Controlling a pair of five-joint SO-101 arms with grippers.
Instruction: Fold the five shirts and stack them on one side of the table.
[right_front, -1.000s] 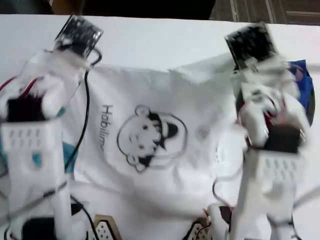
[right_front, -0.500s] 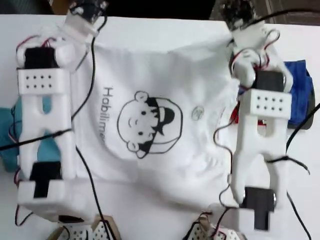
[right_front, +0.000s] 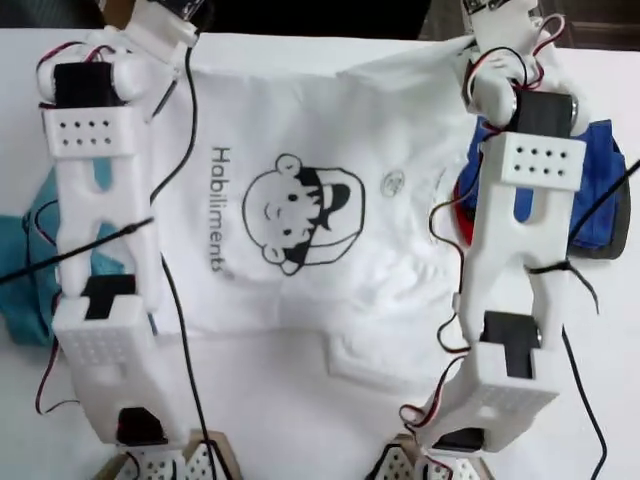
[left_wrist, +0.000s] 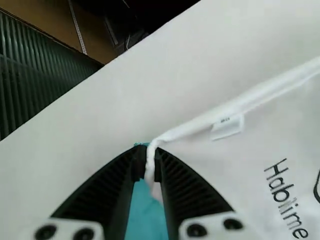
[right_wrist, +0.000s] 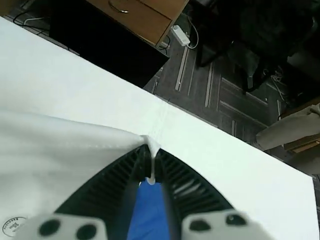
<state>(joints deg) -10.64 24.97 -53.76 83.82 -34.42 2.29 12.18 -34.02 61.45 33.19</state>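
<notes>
White cotton shirt (right_front: 300, 200) with a printed cartoon face, spread print-up across the middle of the white table (right_front: 300, 50). The left gripper (left_wrist: 146, 162) is clenched on the shirt's far hem, toward the table's far left corner. The right gripper (right_wrist: 150, 161) pinches a fold of the same shirt toward the far right corner. Compared with a second ago, both arms have stretched a little further out to the far edge. The cloth, then slack and rumpled between them, now lies drawn nearly flat, with one sleeve (right_front: 375, 360) poking toward the near edge. A crumpled teal garment (right_front: 30, 290) lies at the left edge beneath the left arm, and a blue garment (right_front: 600, 180) lies at the right edge beneath the right arm. By this evidence the spreading step looks nearly complete. Folding of this shirt has yet to begin, and the teal garment still awaits its turn.
</notes>
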